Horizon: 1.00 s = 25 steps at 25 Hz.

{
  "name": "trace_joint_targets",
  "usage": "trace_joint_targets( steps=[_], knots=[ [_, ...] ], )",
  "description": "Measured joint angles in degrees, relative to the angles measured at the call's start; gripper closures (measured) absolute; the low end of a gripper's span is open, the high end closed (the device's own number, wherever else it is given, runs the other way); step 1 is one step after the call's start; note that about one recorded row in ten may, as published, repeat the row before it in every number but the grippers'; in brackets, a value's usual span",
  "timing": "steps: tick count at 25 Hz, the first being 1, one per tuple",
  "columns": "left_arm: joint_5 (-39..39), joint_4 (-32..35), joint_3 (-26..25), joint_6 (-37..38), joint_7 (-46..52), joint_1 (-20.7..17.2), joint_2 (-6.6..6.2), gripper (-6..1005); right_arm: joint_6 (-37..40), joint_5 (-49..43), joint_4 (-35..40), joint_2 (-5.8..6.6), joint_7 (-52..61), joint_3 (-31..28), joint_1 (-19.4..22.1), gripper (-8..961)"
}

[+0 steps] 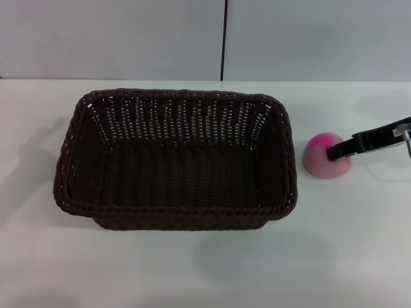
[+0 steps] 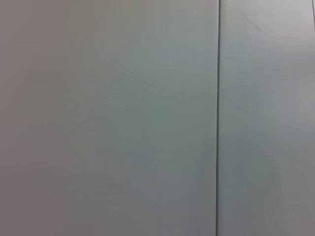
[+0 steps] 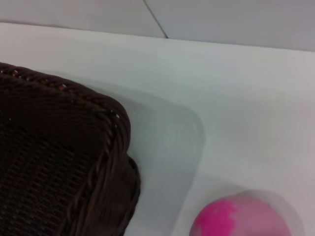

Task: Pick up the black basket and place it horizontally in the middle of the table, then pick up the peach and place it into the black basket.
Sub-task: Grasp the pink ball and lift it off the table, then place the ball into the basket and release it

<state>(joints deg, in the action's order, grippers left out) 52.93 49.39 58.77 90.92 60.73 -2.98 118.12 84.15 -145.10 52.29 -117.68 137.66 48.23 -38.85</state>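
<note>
Dark woven wicker fills the centre of the white table [image 1: 192, 269]: the black basket [image 1: 176, 160] sits lengthwise across the head view, open side up and bare inside. At about three o'clock from it, just beside its right end but apart, rests the peach [image 1: 326, 156], pink with a magenta crown. The right gripper [image 1: 339, 151] reaches in from the three o'clock edge, its dark tip at the fruit's right flank; whether its fingers are spread or clamped on the fruit cannot be told. The right wrist view shows none of that arm's own fingers, only the basket's braided corner [image 3: 64, 162] and the peach [image 3: 241, 219] on the white tabletop [image 3: 221, 88] (a strip of table separates them). The left wrist view offers only a pale wall panel [image 2: 108, 118] with a vertical seam; the left gripper is out of sight.
</note>
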Motion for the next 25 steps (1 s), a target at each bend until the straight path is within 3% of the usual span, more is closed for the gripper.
trace_joint_targets(
  steps=[11,16,25],
  knots=[
    [0.00,-0.77,-0.54,-0.07,-0.17,0.18,0.00,298,1.00,2.09,3.69,-0.08,-0.39,-0.54,1.29,835],
    [-0.14,-0.87,-0.60,-0.05,-0.30,-0.16,0.00,302,6.67,5.89,17.45,-0.37,2.43,-0.62,3.34,868],
    [-0.16,-1.35,-0.68,0.42,-0.43,-0.53,0.00,302,13.55,15.39,28.23,-0.54,4.47,3.36,0.75,927]
  ],
)
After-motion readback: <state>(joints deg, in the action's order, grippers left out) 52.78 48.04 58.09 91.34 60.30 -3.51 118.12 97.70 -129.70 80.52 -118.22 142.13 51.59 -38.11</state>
